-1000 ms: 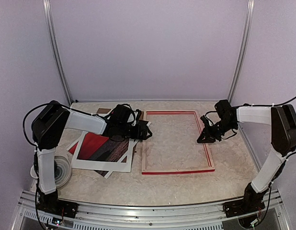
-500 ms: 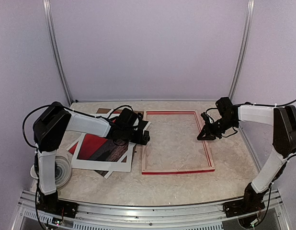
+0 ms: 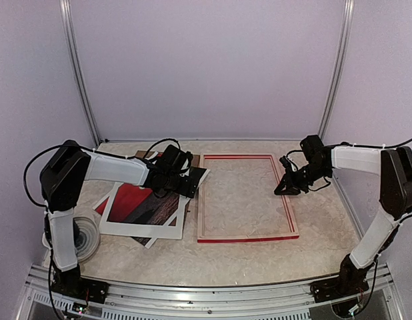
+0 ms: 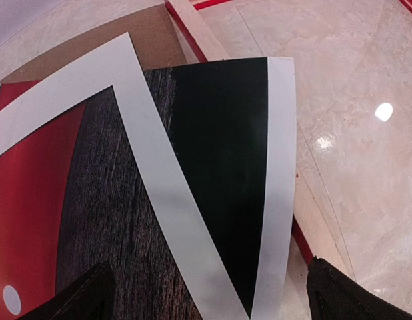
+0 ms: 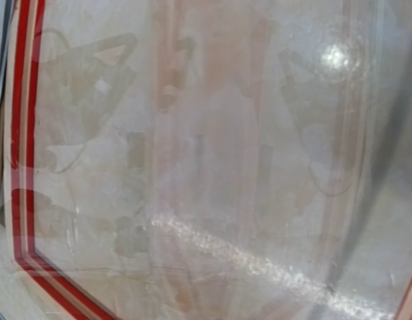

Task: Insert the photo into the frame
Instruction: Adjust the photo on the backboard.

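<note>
The frame [image 3: 247,238] lies flat mid-table, red face up. The photo [image 3: 129,200], red sky and dark sea with a white border, lies tilted left of it in a pile of sheets, another sheet's dark corner reaching the frame's left rail. In the left wrist view the photo [image 4: 219,167] fills the left of the picture, edged by a white strip, with the frame's rail [image 4: 193,27] beyond. My left gripper [image 3: 193,183] is open, its fingertips [image 4: 346,293] wide apart either side of that corner. My right gripper [image 3: 286,188] hovers over the frame's right rail; its fingers are hidden in its wrist view, which shows a red frame edge [image 5: 19,133] through a clear pane.
A brown backing board [image 3: 145,155] pokes out behind the pile and shows in the left wrist view [image 4: 153,33]. White sheets [image 3: 143,230] lie under the photo. A roll of clear tape [image 3: 86,237] sits at the near left. Walls close in on three sides.
My left gripper drew back a little to the left. The right arm has hardly moved.
</note>
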{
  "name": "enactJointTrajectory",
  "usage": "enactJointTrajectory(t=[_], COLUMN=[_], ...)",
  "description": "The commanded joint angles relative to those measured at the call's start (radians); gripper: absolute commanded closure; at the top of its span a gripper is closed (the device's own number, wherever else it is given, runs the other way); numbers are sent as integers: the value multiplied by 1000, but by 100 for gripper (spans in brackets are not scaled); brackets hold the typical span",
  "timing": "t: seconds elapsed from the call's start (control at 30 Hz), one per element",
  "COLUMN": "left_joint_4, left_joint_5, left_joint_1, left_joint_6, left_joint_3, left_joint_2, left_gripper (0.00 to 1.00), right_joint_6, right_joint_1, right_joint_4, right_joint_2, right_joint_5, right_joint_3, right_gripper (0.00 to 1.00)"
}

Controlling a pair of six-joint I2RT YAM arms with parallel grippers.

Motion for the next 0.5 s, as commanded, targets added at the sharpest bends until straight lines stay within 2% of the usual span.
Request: enactJointTrajectory(t=[0.0,0.47], left_joint_4=[-50,-101], left_joint_5=[-3,16], left_joint_1=[12,12], left_joint_6=[52,71], left_joint_3=[37,81], left_joint_2=[-1,79], left_gripper=[1,1], right_joint_6=[-6,-4], right_joint_1=[-10,-10], right_joint_4=[16,23], right_joint_2=[-31,-34], right_joint_5=[-9,-13], right_joint_3=[15,11], right_gripper=[95,94])
